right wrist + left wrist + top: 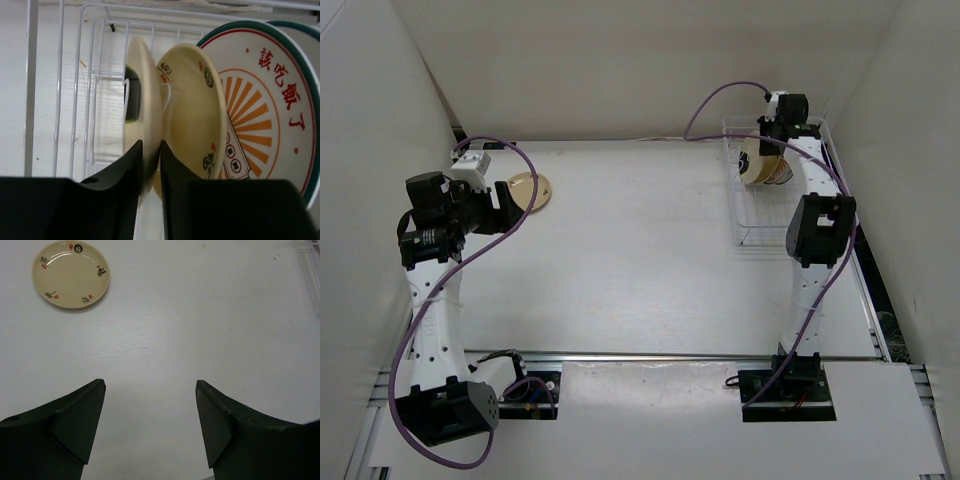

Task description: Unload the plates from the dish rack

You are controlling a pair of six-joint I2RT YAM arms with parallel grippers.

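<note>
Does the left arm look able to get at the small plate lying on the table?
Probably yes. The left gripper is open and empty, and the small plate lies flat on the table just ahead of it, with nothing between them.

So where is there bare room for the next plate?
Bare tabletop between the unloaded plate and the dish rack, and ahead of the open left fingers. Crowded: the rack, where the right fingers grip a cream plate among others.
</note>
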